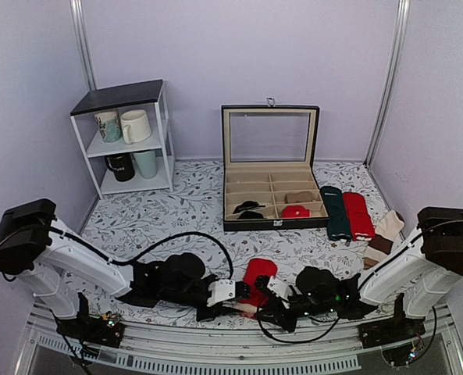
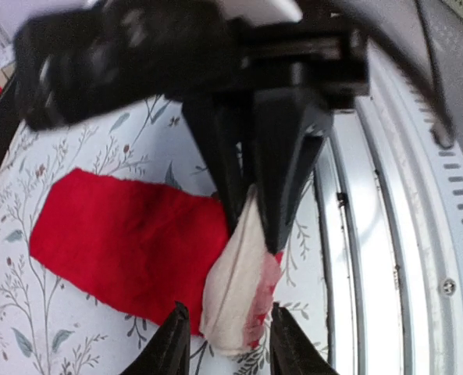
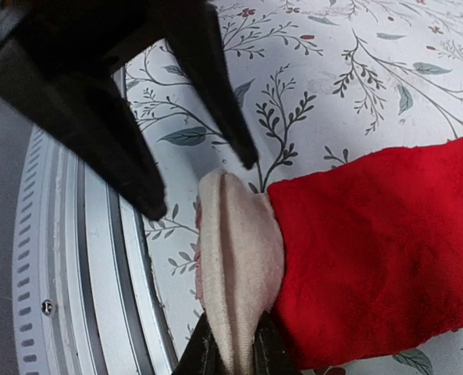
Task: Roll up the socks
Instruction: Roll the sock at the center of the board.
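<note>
The red socks point(image 1: 258, 280) lie flat on the floral cloth at the near edge, between the two grippers. Their beige end point(image 2: 233, 285) points toward the metal rail. My right gripper point(image 3: 237, 355) is shut on this beige end point(image 3: 239, 250), pinching it into a raised fold. It also shows in the left wrist view, where its fingers point(image 2: 282, 180) come in from above. My left gripper point(image 2: 229, 344) is open, one finger on each side of the beige end's tip, not gripping. Its fingers point(image 3: 129, 156) show open in the right wrist view. The red body point(image 2: 129, 242) point(image 3: 379, 250) lies flat.
An open black display case point(image 1: 270, 168) holding rolled socks stands at the back centre. A dark green sock point(image 1: 336, 212), a plain red sock point(image 1: 358, 215) and beige-brown socks point(image 1: 383, 238) lie to its right. A white shelf with mugs point(image 1: 126, 137) stands back left. The metal rail point(image 1: 239, 344) runs along the near edge.
</note>
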`<state>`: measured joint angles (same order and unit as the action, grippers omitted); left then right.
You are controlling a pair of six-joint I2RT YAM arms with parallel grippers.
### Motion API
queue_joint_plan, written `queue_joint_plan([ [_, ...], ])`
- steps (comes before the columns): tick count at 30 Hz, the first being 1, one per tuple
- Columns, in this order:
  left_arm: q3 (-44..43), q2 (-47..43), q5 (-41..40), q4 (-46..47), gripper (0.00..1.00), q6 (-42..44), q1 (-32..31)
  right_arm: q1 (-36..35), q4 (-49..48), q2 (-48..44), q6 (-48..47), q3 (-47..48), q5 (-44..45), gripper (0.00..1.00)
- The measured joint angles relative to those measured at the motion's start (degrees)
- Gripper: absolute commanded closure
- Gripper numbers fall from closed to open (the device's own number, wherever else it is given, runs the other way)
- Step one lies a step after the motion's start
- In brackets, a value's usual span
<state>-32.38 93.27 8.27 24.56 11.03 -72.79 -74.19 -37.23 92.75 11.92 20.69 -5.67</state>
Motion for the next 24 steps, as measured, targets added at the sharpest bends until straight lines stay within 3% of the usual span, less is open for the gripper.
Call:
queue_joint_plan([
  [8,0.17,-1.81,-1.92,1.31,0.64,8.28,-2.86,3.76,-2.71,4.04,7.56,1.46,-9.7,0.91],
  [24,2.91,3.13,-9.42,6.29,0.62,10.03,-4.22,5.64,-6.34,7.13,12.28,1.53,-17.75,0.91],
])
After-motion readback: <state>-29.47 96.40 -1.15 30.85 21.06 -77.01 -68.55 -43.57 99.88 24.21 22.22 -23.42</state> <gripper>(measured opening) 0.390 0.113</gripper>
